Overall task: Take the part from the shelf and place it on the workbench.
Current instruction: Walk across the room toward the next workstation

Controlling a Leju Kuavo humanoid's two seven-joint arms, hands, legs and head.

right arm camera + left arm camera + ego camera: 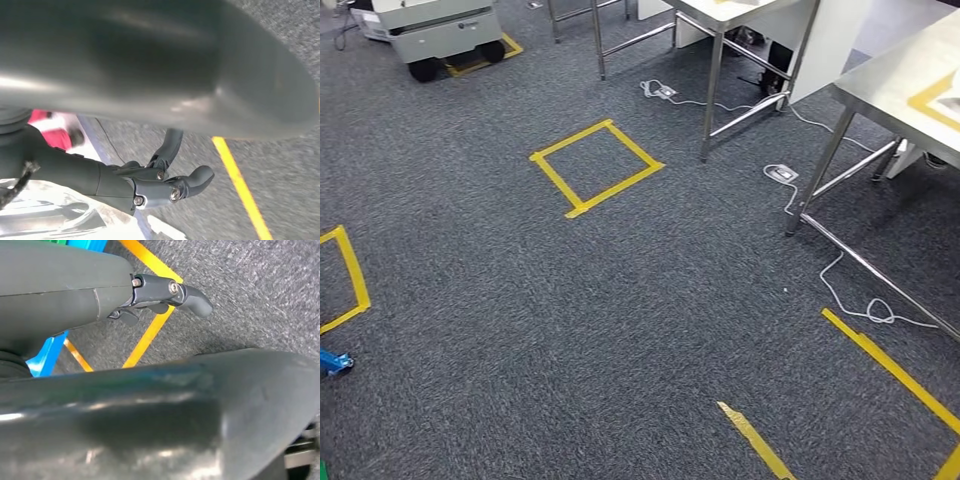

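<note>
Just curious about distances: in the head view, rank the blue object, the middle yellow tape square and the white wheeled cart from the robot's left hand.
1. Blue object, low left edge; left wrist view shows blue near the left hand.
2. Yellow tape square, mid-floor.
3. White wheeled cart, far top left.

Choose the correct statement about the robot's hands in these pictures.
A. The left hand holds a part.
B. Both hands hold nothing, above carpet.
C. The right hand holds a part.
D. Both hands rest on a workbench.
B: the left hand and right hand hold nothing, fingers loose above the grey carpet.
</note>
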